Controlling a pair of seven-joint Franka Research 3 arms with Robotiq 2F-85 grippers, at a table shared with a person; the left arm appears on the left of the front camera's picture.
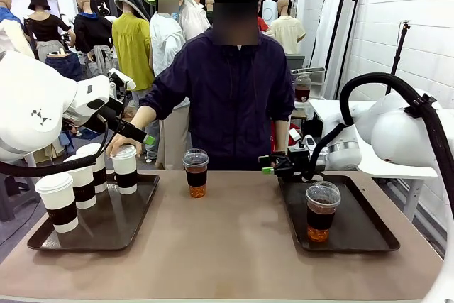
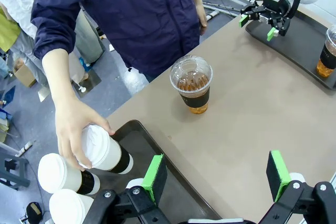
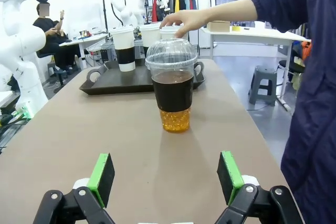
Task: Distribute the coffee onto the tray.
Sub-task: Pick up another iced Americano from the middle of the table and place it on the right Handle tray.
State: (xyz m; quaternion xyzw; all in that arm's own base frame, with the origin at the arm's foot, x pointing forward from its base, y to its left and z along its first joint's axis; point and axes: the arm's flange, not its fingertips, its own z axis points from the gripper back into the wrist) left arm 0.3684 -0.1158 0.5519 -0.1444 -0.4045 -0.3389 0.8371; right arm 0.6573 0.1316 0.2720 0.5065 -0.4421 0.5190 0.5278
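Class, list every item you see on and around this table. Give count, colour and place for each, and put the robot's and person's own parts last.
paper cups: four, white with dark brown sleeves, on the left tray
clear cups: two, amber-brown drink; one on the table near its far edge, one on the right tray
trays: two, dark brown, at the table's left and right ends
table: one, tan
person's hand: one, on the lid of the farthest paper cup
left gripper: black, green pads, open, above the left tray
right gripper: same colours, open, at the right tray's far left corner
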